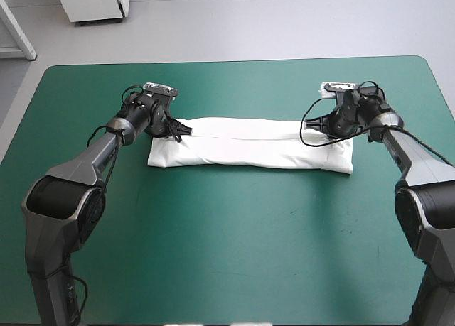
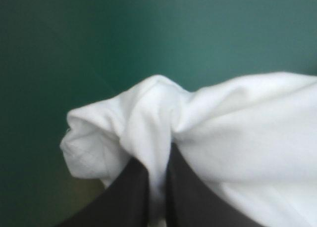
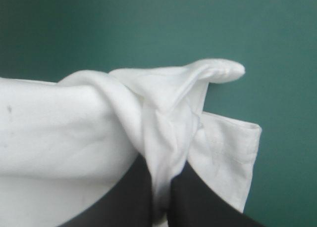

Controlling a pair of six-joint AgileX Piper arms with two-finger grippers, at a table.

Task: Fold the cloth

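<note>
**Both grippers clamped on the ends of a folded T-shirt**

Left wrist view: the left gripper [image 2: 157, 160] has its black fingers all but together, with a pinch of white cloth squeezed up between them. The T-shirt [image 2: 237, 133] bunches into a ridge just ahead of the tips and spreads away to one side.

Right wrist view: much the same, mirrored. The right gripper [image 3: 161, 162] is pressed tight on a twisted gather of cloth. A hemmed edge shows just beside the fingers, and a small rounded fold pokes out ahead of them.

Surroundings: the teal-green cover [image 1: 227, 255] lies on every side of the cloth. Each arm reaches in from its own side. In the high view the wrists overhang the bundle's far corners and hide the grip points — only the wrist views show the hold.

Lie of the cloth: a long, narrow folded band in the far half of the table, roughly centred. Its long axis runs left to right, close to parallel with the far edge. A crease runs along its length. The left end goes to the left gripper and the right end to the right gripper.
</note>
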